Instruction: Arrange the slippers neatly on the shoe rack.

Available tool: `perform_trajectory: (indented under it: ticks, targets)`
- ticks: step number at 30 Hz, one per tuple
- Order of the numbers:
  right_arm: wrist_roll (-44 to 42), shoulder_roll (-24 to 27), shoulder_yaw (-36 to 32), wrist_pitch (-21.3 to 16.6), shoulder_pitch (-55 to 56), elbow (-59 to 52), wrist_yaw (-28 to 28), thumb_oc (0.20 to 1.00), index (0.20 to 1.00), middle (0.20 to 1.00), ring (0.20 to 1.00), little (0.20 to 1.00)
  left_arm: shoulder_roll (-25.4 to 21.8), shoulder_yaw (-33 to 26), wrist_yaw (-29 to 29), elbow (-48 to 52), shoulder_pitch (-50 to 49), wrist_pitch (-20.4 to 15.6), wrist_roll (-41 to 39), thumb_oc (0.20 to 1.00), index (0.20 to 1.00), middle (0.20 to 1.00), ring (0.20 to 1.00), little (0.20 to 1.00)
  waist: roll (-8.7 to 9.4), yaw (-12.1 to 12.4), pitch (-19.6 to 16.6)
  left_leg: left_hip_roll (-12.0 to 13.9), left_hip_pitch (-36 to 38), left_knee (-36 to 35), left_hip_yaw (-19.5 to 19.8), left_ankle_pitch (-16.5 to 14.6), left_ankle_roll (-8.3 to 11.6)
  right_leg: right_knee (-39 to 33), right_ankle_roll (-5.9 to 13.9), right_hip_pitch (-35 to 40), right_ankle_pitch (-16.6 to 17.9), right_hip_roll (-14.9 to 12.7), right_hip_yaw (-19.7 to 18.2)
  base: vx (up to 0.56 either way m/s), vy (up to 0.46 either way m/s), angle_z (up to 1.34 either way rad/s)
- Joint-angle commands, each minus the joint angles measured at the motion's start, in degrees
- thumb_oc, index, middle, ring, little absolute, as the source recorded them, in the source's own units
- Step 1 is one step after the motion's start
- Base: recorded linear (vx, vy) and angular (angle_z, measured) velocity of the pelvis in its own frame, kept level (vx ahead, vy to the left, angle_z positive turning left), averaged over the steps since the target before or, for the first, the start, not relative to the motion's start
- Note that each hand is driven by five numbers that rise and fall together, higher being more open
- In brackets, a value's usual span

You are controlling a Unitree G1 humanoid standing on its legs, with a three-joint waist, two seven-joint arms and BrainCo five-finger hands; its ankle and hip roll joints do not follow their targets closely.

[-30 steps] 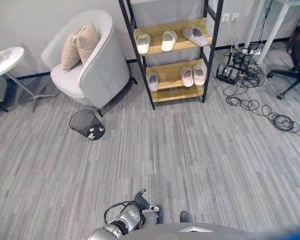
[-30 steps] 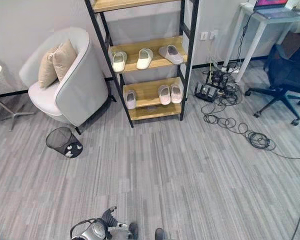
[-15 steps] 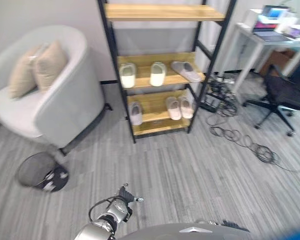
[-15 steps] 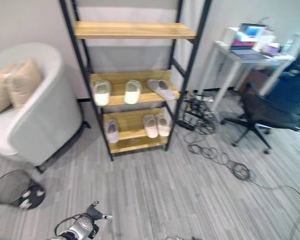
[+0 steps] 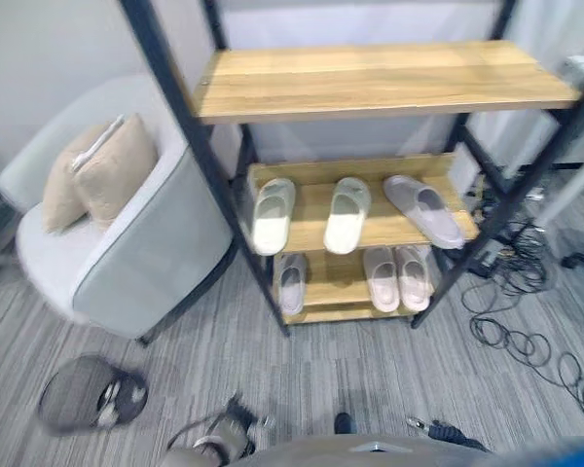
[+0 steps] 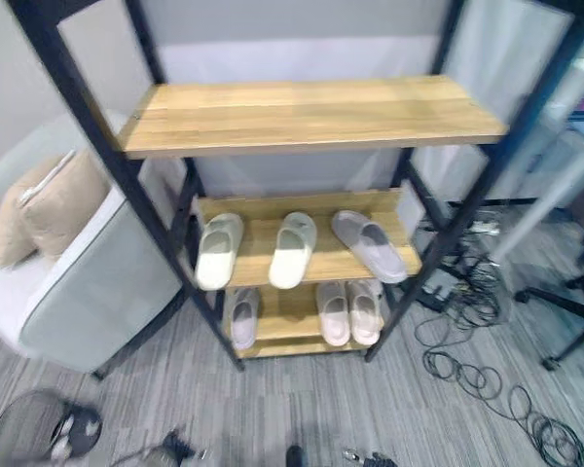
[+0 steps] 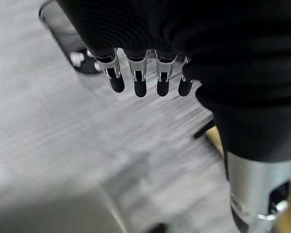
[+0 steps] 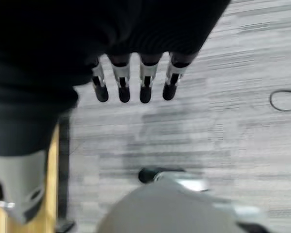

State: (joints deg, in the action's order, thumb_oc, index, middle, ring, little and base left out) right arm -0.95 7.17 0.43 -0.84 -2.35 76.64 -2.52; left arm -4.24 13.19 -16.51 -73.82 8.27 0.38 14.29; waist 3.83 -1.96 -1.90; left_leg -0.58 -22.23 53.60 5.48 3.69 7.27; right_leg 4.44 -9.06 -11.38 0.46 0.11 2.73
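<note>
Grey floor (image 5: 370, 360); shoe rack (image 5: 370, 88) holds six slippers (image 5: 346, 214).

My left hand (image 7: 150, 43) hung with its fingers (image 7: 139, 80) relaxed and empty; my right hand (image 8: 131, 34) hung likewise, fingers (image 8: 122, 85) straight, holding nothing.

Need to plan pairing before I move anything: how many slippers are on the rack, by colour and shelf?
White slippers, middle shelf: 2
Grey slipper, middle shelf: 1
Grey slipper, bottom shelf: 1
Pink slippers, bottom shelf: 2
Top shelf: 0
Total: 6
</note>
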Motion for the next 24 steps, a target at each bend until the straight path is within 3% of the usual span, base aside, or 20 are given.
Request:
perform_trajectory:
  ticks: [1, 2, 4, 7, 13, 16, 17, 18, 19, 21, 22, 24]
  targets:
    - [-1.0, -1.8, 0.0, -0.8, 2.2, 2.5, -0.8, 1.000, 1.000, 1.000, 1.000, 1.000, 0.8, 3.2, -1.7, -3.3, -3.1, -0.9, 0.6, 1.000, 1.000, 1.000, 1.000, 1.000, -0.26, 0.5, -1.3, 0.1, 10.0, -33.4, -3.4, -10.3, -4.38, -0.5, 8.34, 3.0, 1.7, -5.7, -1.3, 0.22, -0.060, 0.31]
    - [-1.7, -2.3, 0.2, -0.9, 2.4, 2.4, -0.2, 1.000, 1.000, 1.000, 1.000, 1.000, 0.4, 3.1, -2.2, -2.9, -3.3, -0.9, 0.8, 1.000, 1.000, 1.000, 1.000, 1.000, -0.84, 1.3, -1.2, -1.3, 10.7, -39.1, -3.3, -9.0, -4.95, -0.2, 8.23, 4.1, 1.1, -4.7, -1.2, 0.20, -0.011, 0.08]
    - [-0.7, -2.9, 1.8, -1.4, 2.3, 2.3, -0.9, 1.000, 1.000, 1.000, 1.000, 1.000, 0.3, 3.3, -3.6, -5.1, -3.7, -0.9, 0.6, 1.000, 1.000, 1.000, 1.000, 1.000, -0.90, 2.0, -1.1, -3.4, 12.8, -43.0, 1.6, -7.9, -5.78, -1.4, 8.24, 6.5, 1.1, -3.3, -2.8, 0.16, -0.009, -0.09]
    - [-0.4, -4.7, 2.2, -1.6, 4.5, 3.4, -0.7, 1.000, 1.000, 1.000, 1.000, 1.000, -1.2, 1.3, -5.1, -8.5, -5.8, -0.5, -0.6, 1.000, 1.000, 1.000, 1.000, 1.000, -0.62, 2.5, -3.3, -3.2, 18.9, -50.0, 3.3, -6.5, -8.09, -4.9, 8.40, 10.4, 1.5, -2.5, -4.2, 0.19, 0.047, -0.75]
    - [-0.2, -5.9, 1.7, -0.7, 6.6, 6.3, 0.0, 1.000, 1.000, 1.000, 1.000, 1.000, -1.5, 0.1, -7.4, -9.4, -6.7, -1.8, -1.7, 1.000, 1.000, 1.000, 1.000, 1.000, -0.45, 2.8, -4.8, -3.1, 22.0, -52.7, 2.8, -6.8, -9.54, -6.4, 9.22, 12.1, 1.4, -2.7, -5.2, 0.07, 0.088, -0.11]
    - [0.3, -5.8, 2.0, -0.9, 6.1, 5.7, 0.1, 1.000, 1.000, 1.000, 1.000, 1.000, -1.1, 1.0, -7.3, -8.8, -5.6, -1.6, -1.6, 1.000, 1.000, 1.000, 1.000, 1.000, -0.70, 2.5, -4.4, -3.1, 21.5, -52.5, 2.4, -6.8, -10.06, -3.0, 10.18, 9.6, 1.1, -2.7, -5.4, -0.09, 0.064, -0.15]
    - [0.6, -5.6, 2.4, -1.2, 5.1, 5.1, -0.4, 1.000, 1.000, 1.000, 1.000, 1.000, -1.0, 1.8, -6.6, -8.2, -4.2, -1.4, -1.4, 1.000, 1.000, 1.000, 1.000, 1.000, -1.25, 2.4, -3.8, -2.5, 19.7, -51.3, 1.7, -6.8, -10.82, 2.5, 11.64, 6.9, -2.4, -2.0, -5.4, -0.16, 0.002, -0.23]
    - [0.6, -5.8, 2.4, -1.5, 4.8, 4.6, -0.4, 1.000, 1.000, 1.000, 1.000, 1.000, -1.0, 2.2, -6.3, -7.8, -3.7, -1.5, -1.2, 1.000, 1.000, 1.000, 1.000, 1.000, -1.37, 2.3, -3.7, -2.2, 19.3, -51.0, 1.6, -6.8, -10.67, 3.8, 12.07, 6.2, -2.8, -2.4, -5.3, -0.23, -0.109, -0.37]
    - [0.4, -5.8, 2.3, -1.6, 4.1, 4.1, -0.1, 1.000, 1.000, 1.000, 1.000, 1.000, -1.5, 2.2, -6.5, -7.7, -3.2, -1.2, -1.1, 1.000, 1.000, 1.000, 1.000, 1.000, -1.80, 2.3, -3.5, -1.1, 18.4, -50.4, 1.5, -6.8, -10.31, 4.6, 13.20, 5.1, -2.5, -5.4, -4.4, -0.11, -0.213, -0.40]
    - [0.4, -5.7, 2.2, -1.5, 3.9, 4.0, 0.3, 1.000, 1.000, 1.000, 1.000, 1.000, -1.8, 1.6, -6.8, -8.1, -2.9, -1.0, -1.3, 1.000, 1.000, 1.000, 1.000, 1.000, -2.31, 2.1, -3.2, 0.0, 18.2, -50.0, 2.2, -7.3, -9.56, 4.5, 13.32, 5.1, -1.1, -9.1, -4.1, -0.04, -0.251, -0.25]
    - [0.3, -5.5, 1.9, -1.4, 3.5, 4.1, 0.4, 1.000, 1.000, 1.000, 1.000, 1.000, -2.1, 1.5, -6.7, -8.3, -3.2, -0.8, -1.5, 1.000, 1.000, 1.000, 1.000, 1.000, -2.22, 1.7, -3.2, -0.1, 18.7, -49.9, 3.3, -7.7, -8.85, 4.4, 14.07, 5.3, 0.9, -10.0, -8.8, 0.06, -0.202, -0.09]
    - [0.4, -5.5, 2.0, -1.2, 3.7, 4.1, 0.3, 1.000, 1.000, 1.000, 1.000, 1.000, -2.4, 2.1, -6.8, -8.5, -3.8, -0.7, -1.0, 1.000, 1.000, 1.000, 1.000, 1.000, -1.44, 1.9, -3.6, -0.4, 19.4, -50.3, 3.5, -7.9, -8.06, 1.9, 14.55, 7.1, -1.0, -9.2, -10.8, 0.06, -0.192, 0.44]
